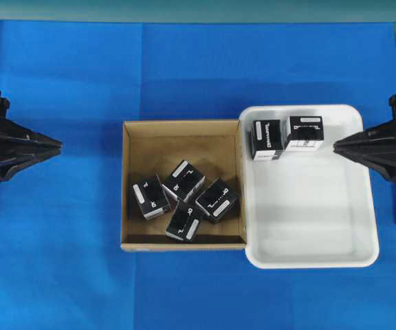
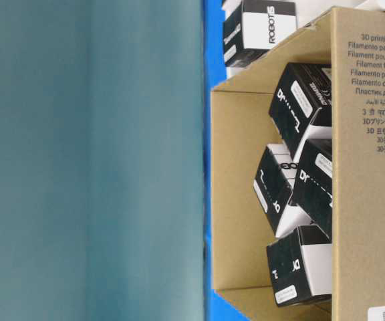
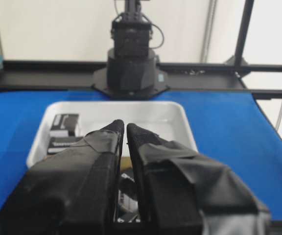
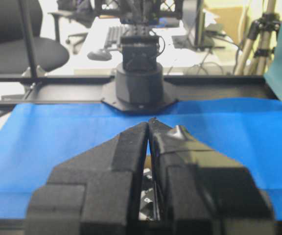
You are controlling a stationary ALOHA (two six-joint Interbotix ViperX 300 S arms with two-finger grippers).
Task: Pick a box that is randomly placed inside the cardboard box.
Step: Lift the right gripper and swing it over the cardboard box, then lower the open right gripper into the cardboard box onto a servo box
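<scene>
Both the left gripper (image 1: 59,145) and right gripper (image 1: 335,145) rest pinched together, holding nothing, well apart from the cardboard box (image 1: 181,127), where four black boxes (image 1: 183,181) cluster beside the white tray (image 1: 308,254)

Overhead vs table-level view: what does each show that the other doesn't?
Only overhead: both arms parked at the edges, left gripper and right gripper shut and empty; the whole white tray with two black boxes in its far corner; all four black boxes in the cardboard box.

Only table-level: the printed text on the carton's outer wall and a teal panel filling the left half.

Both: the carton on the blue cloth, with black boxes clustered inside.
</scene>
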